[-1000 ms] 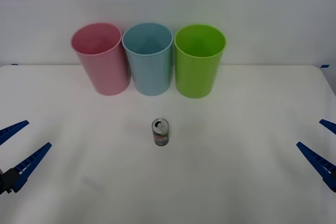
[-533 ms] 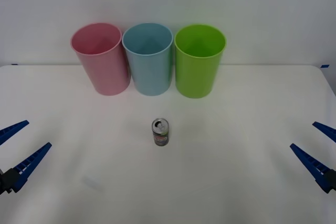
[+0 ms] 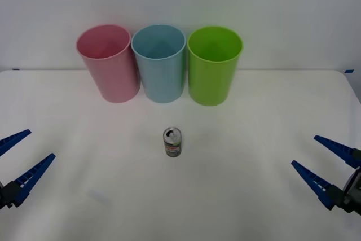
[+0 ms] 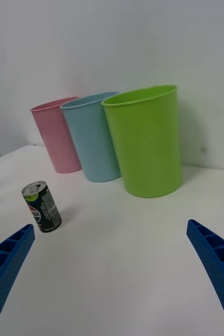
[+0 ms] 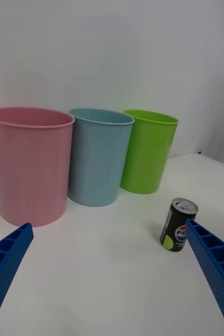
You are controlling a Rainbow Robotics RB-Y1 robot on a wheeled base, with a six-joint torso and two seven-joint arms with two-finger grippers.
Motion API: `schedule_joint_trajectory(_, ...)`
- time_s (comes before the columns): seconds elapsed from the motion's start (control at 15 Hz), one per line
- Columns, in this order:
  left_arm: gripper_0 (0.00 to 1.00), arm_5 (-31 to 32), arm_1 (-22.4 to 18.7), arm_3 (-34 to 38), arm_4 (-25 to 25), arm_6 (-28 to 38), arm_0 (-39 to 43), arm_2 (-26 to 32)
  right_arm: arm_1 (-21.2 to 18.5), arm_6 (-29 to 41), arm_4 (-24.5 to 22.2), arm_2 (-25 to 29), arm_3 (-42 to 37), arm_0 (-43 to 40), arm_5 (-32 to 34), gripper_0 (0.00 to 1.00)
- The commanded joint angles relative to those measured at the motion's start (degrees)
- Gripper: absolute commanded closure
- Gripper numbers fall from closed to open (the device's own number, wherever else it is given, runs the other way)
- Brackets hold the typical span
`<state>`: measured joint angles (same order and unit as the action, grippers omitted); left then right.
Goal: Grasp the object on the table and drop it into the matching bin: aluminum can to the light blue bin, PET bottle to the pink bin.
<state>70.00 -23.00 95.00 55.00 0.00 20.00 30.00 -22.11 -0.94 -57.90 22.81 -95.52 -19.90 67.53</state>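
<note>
now the right gripper point(image 3: 320, 159) is moving inward well above the table at the right edge with its fingers spread wide, and the left gripper point(image 3: 20, 154) is sitting at the left edge, wide too. between them the aluminum can point(image 3: 172, 142) is standing alone on the table point(image 3: 254, 117), well apart from both. it is small, so a bump could be tipping it. nothing is blocking the way. farther back the pink bin point(image 3: 108, 63), the light blue bin point(image 3: 159, 63) and a lime green bin point(image 3: 213, 65) are standing side by side, so a drop could be missing.

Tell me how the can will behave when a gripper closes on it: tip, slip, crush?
The can stands upright and alone on the table, small and narrow, so a sideways nudge would likely topple it and let it roll. Its smooth printed wall may slip against the ribbed fingers. The thin metal probably dents under a hard squeeze. The right gripper is open.
</note>
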Motion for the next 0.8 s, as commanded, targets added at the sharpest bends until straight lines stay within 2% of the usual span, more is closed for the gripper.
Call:
schedule_joint_trajectory(0.07,0.0,0.0,0.0,0.0,0.0,0.0,0.0,0.0,0.05,-0.81,-0.73,-3.12,-0.01,0.3,-1.7,0.0)
schedule_joint_trajectory(0.8,0.0,0.0,0.0,0.0,0.0,0.0,0.0,0.0,0.05,-7.67,-4.07,-15.34,-0.01,3.29,-10.49,0.0)
